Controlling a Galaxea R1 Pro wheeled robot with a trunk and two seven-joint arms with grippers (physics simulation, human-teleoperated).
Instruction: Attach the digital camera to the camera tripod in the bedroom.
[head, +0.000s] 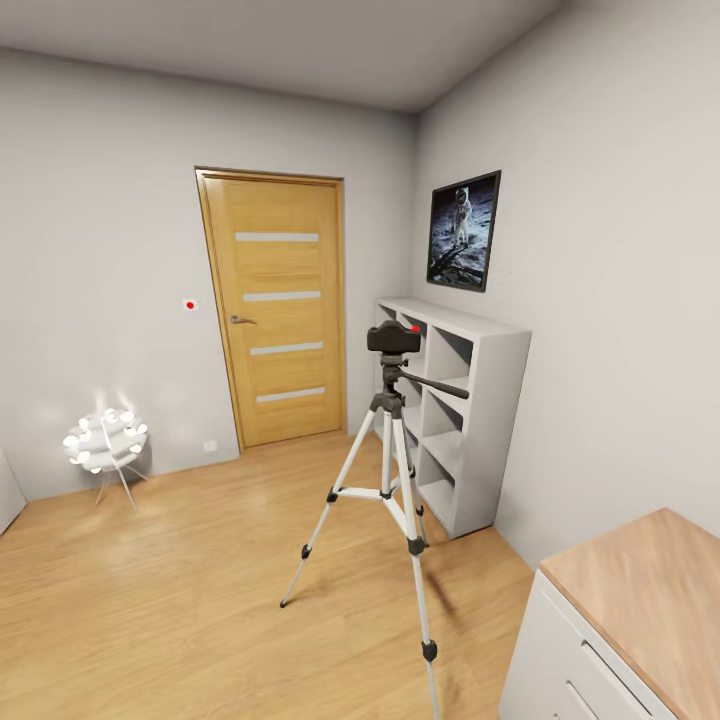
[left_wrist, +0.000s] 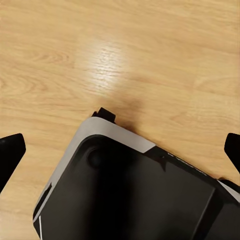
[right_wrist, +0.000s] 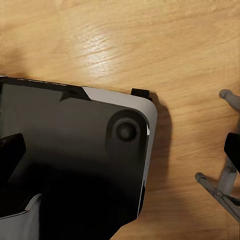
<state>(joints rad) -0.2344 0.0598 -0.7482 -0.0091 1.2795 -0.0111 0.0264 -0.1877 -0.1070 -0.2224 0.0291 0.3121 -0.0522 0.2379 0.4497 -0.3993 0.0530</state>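
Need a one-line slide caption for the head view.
Digital camera seated atop the camera tripod on the bedroom's wood floor, beside a white shelf.

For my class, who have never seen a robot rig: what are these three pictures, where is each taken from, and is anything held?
These are simulator renders from a wheeled, two-armed robot. The head camera shows a bedroom: a digital camera sits atop a camera tripod on the wood floor, before a white shelf and a wooden door. The two wrist cameras look down past each gripper's dark fingertips, left gripper and right gripper, at the robot's own base and the floor. Both grippers are open and hold nothing.
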